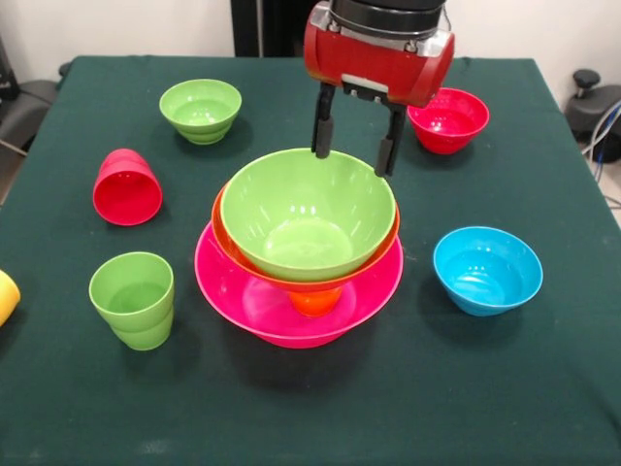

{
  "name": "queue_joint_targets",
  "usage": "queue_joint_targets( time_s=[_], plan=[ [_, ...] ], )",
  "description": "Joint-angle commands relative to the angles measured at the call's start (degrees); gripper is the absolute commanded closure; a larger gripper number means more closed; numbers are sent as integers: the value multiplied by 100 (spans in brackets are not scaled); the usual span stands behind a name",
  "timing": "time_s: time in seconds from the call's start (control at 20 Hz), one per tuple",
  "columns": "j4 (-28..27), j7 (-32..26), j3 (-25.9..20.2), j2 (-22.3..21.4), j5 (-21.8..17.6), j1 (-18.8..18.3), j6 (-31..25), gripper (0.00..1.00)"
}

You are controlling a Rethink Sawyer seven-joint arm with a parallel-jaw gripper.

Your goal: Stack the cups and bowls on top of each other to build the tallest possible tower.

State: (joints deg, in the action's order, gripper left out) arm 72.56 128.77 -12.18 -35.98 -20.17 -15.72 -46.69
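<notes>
The tower stands mid-table: a very large pink bowl point(233, 291) as base, a large orange bowl point(291, 282) above it, and a large green bowl point(306, 214) nested on top. My gripper point(355, 146) hangs open just above the far rim of the large green bowl, holding nothing. A small green bowl point(201, 109) sits far left, a small red bowl point(447, 118) far right, a small blue bowl point(486, 269) at the right. A red cup point(126, 187) lies tipped on its side at the left. A green cup point(133, 299) stands upright near left. A yellow cup point(6, 296) shows at the left edge. The orange cup stands in the pink bowl, under the large orange bowl.
The dark green tablecloth point(466, 388) covers the table. Black equipment point(587, 97) stands past the table's right far corner, and a dark object point(15, 97) past the left edge.
</notes>
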Motion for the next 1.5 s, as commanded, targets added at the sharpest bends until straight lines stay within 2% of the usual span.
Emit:
queue_joint_targets(
  time_s=[0.05, 0.4, 0.65, 0.95, 1.35, 1.5],
  plan=[
    [695, -331, -48, -134, -231, 89, 132, 0],
    [975, -562, -147, -383, -150, -36, 35, 0],
    [1018, -265, -47, -379, -114, -28, 73, 0],
    [1042, 496, 247, -430, -1, 280, -39, 0],
    [954, 860, 484, -326, 215, 637, -97, 0],
    [996, 1231, 703, -301, 308, 849, 84, 0]
  ],
)
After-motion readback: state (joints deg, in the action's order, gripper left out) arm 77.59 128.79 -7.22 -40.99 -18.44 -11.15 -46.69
